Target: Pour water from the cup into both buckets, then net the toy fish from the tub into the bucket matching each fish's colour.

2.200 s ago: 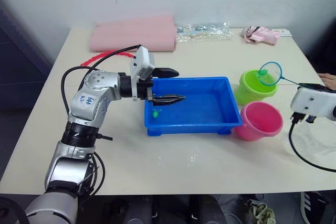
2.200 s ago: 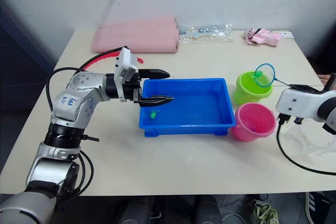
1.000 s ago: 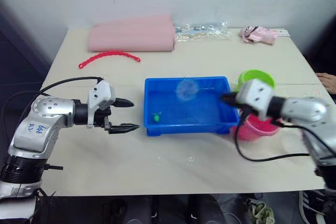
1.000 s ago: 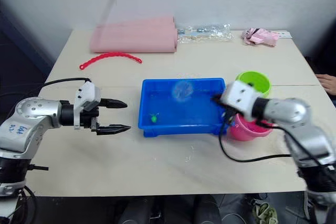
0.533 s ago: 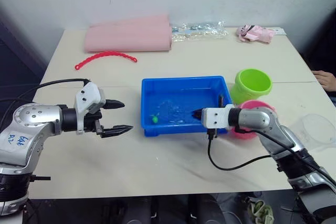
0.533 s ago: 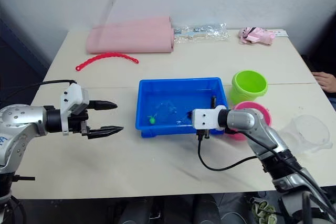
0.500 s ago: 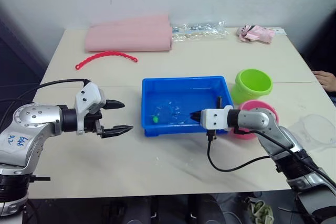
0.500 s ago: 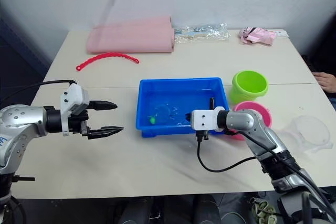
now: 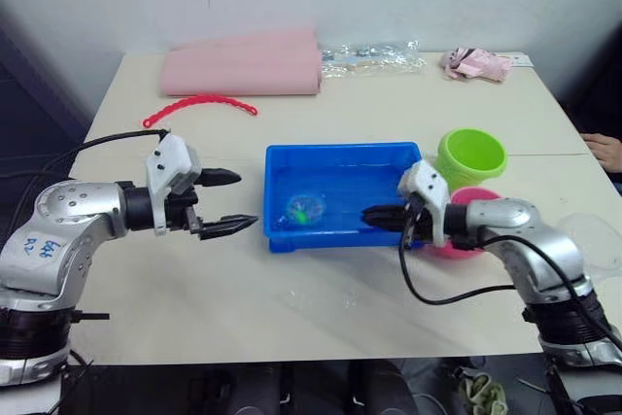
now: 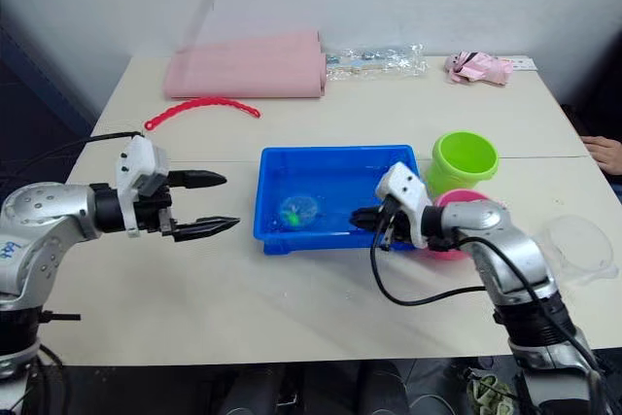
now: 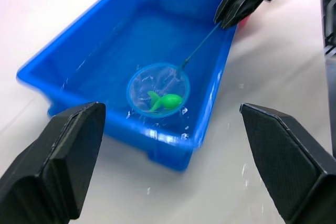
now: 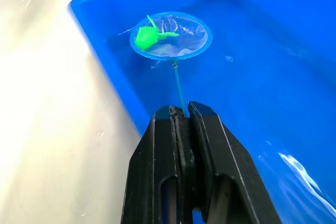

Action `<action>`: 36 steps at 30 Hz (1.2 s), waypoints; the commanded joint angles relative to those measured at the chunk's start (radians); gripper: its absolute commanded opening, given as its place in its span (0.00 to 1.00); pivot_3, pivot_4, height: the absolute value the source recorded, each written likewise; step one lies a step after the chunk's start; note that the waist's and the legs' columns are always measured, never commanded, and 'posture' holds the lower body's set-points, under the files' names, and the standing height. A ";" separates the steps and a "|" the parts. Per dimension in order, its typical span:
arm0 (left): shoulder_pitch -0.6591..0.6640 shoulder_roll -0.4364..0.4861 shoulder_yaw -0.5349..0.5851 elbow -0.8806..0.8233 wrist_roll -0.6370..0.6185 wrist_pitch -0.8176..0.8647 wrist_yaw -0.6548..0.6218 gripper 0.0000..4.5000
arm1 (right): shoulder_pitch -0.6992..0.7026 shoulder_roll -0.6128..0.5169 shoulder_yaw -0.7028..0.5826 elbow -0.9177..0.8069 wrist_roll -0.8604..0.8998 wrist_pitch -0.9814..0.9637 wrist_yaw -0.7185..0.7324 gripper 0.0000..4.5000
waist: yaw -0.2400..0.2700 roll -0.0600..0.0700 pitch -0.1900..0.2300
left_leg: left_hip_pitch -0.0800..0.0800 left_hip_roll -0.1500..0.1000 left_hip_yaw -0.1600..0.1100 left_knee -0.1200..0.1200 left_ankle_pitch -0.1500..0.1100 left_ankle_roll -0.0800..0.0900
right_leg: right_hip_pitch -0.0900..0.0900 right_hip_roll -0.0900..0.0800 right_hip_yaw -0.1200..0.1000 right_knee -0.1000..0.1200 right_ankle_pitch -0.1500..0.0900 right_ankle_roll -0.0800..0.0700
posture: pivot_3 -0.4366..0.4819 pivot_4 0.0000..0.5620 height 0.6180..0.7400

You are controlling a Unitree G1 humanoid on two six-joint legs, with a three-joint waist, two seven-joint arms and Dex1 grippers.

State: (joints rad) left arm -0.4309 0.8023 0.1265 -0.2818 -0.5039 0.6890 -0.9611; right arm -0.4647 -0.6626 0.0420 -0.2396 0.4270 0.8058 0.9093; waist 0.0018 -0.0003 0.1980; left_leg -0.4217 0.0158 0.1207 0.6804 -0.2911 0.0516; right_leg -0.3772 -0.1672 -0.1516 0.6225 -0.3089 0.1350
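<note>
The blue tub (image 9: pixel 340 149) sits mid-table. My right gripper (image 9: pixel 371 214) is over its right end, shut on the net's thin handle (image 12: pixel 178 85). The net's light blue hoop (image 9: pixel 304 208) lies low in the tub's left part, and a green toy fish (image 12: pixel 147 36) rests in the mesh. My left gripper (image 9: pixel 248 200) hovers open just left of the tub, nothing between its fingers. The lime green bucket (image 9: pixel 470 155) and pink bucket (image 9: pixel 481 225) stand right of the tub. The clear cup (image 10: pixel 578 245) is at the far right.
A pink rolled cloth (image 9: pixel 243 63), a clear plastic bag (image 9: pixel 374 53) and a small pink item (image 9: pixel 476 63) lie along the far edge. A red beaded strip (image 9: pixel 199 104) lies at the back left. A person's hand (image 9: pixel 607 148) rests at the right edge.
The green fish, earlier loose beside the hoop, now lies in the net. My right gripper has drawn back to the right. The left gripper has edged closer to the tub.
</note>
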 commanded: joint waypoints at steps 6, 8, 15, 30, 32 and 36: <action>-0.226 -0.152 -0.079 0.124 -0.029 -0.024 0.000 0.99 | 0.011 -0.065 -0.283 -0.167 0.116 0.177 -0.154 0.00 | 0.015 0.000 0.000 | 0.000 -0.001 0.001 0.000 0.000 0.000 | 0.000 0.000 0.000 0.000 0.000 0.000 | 0.48 0.27 0.98; -0.272 -0.184 -0.104 0.162 -0.017 -0.040 -0.013 0.99 | 0.019 -0.099 -0.370 -0.199 0.138 0.217 -0.186 0.00 | 0.020 0.000 0.000 | 0.000 -0.001 0.001 0.000 0.000 0.000 | 0.000 0.000 0.001 0.000 0.000 0.000 | 0.48 0.27 0.98; -0.377 -0.265 -0.173 0.285 0.012 -0.110 -0.069 0.99 | 0.080 -0.253 -0.564 -0.224 0.115 0.243 -0.247 0.00 | 0.023 0.000 0.000 | -0.001 -0.001 0.002 0.000 0.000 0.001 | 0.000 0.000 0.001 -0.001 0.000 0.001 | 0.48 0.27 0.98; -0.385 -0.322 -0.195 0.286 0.024 -0.139 -0.073 0.99 | 0.435 -0.714 -0.234 0.112 -0.807 -0.886 -0.480 0.00 | 0.016 0.000 0.000 | 0.001 -0.001 0.005 0.000 0.000 0.001 | -0.002 0.000 0.004 0.000 0.000 0.001 | 0.48 0.27 0.98; -0.383 -0.318 -0.192 0.281 0.022 -0.134 -0.071 0.99 | 0.433 -0.756 -0.193 0.185 -0.920 -0.996 -0.555 0.00 | 0.015 0.000 0.000 | 0.001 0.000 0.005 0.000 0.000 0.001 | -0.002 0.000 0.004 0.000 0.000 0.001 | 0.48 0.27 0.98; -0.380 -0.305 -0.190 0.275 0.023 -0.126 -0.076 0.99 | 0.404 -0.761 -0.198 0.256 -0.985 -1.073 -0.612 0.00 | 0.017 0.000 0.000 | 0.000 0.000 0.004 0.000 0.000 0.000 | -0.001 0.000 0.004 -0.001 0.000 0.001 | 0.48 0.27 0.98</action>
State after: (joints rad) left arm -0.8124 0.4857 -0.0798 0.0400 -0.4722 0.5649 -1.0360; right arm -0.0346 -1.4056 -0.1251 -0.0059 -0.5186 -0.2302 0.3402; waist 0.0186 -0.0004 0.1981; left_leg -0.4213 0.0158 0.1246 0.6807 -0.2908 0.0521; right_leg -0.3781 -0.1672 -0.1478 0.6218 -0.3085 0.1361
